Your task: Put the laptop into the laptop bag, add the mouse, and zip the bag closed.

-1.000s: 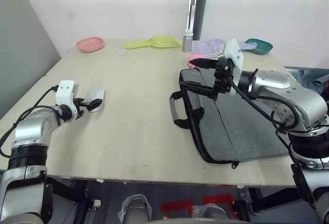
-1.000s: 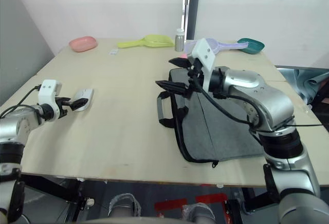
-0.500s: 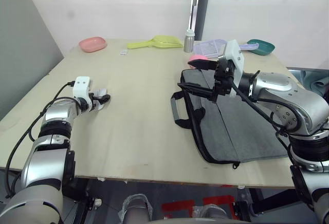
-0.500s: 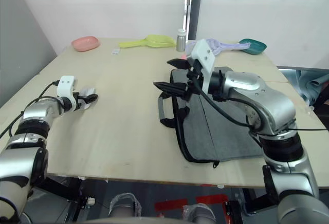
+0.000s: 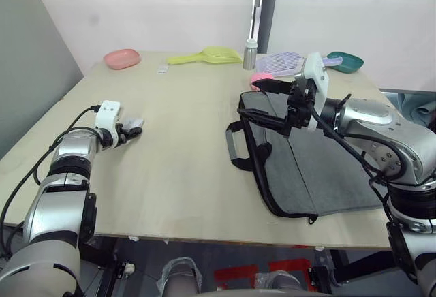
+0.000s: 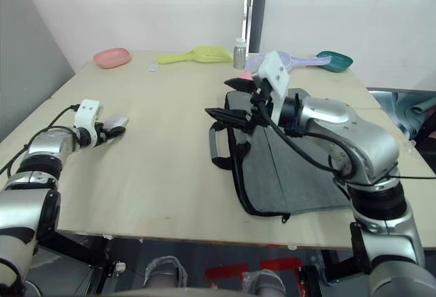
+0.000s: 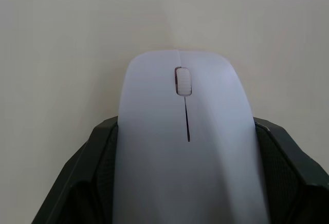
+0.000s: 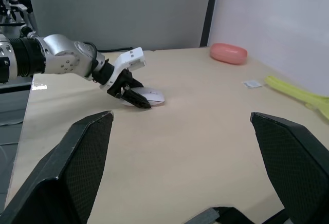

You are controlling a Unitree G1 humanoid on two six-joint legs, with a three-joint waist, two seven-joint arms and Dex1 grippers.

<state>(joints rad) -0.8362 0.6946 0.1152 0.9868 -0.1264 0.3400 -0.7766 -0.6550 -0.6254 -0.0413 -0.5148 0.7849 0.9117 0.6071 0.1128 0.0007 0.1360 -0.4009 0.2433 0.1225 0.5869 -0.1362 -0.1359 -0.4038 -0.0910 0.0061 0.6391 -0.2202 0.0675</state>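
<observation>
At frame left, the left tool [image 5: 129, 133] grips the mouse [image 7: 187, 136] on the table [image 5: 184, 167]; the laptop bag [image 5: 313, 167] lies far right, beneath the wide-open, empty right tool [image 5: 262, 103].

A pale, matt plywood tabletop [image 5: 184, 167] with a faint wood grain. On it lies a slim grey woven-cloth laptop bag [image 5: 306, 167] with black fabric edging and strap handles. A small flat white plastic mouse [image 7: 185, 136] looks smooth with a soft satin sheen. The left gripper's black fingers [image 7: 97, 167] show a fine textured, matt plastic surface.
</observation>
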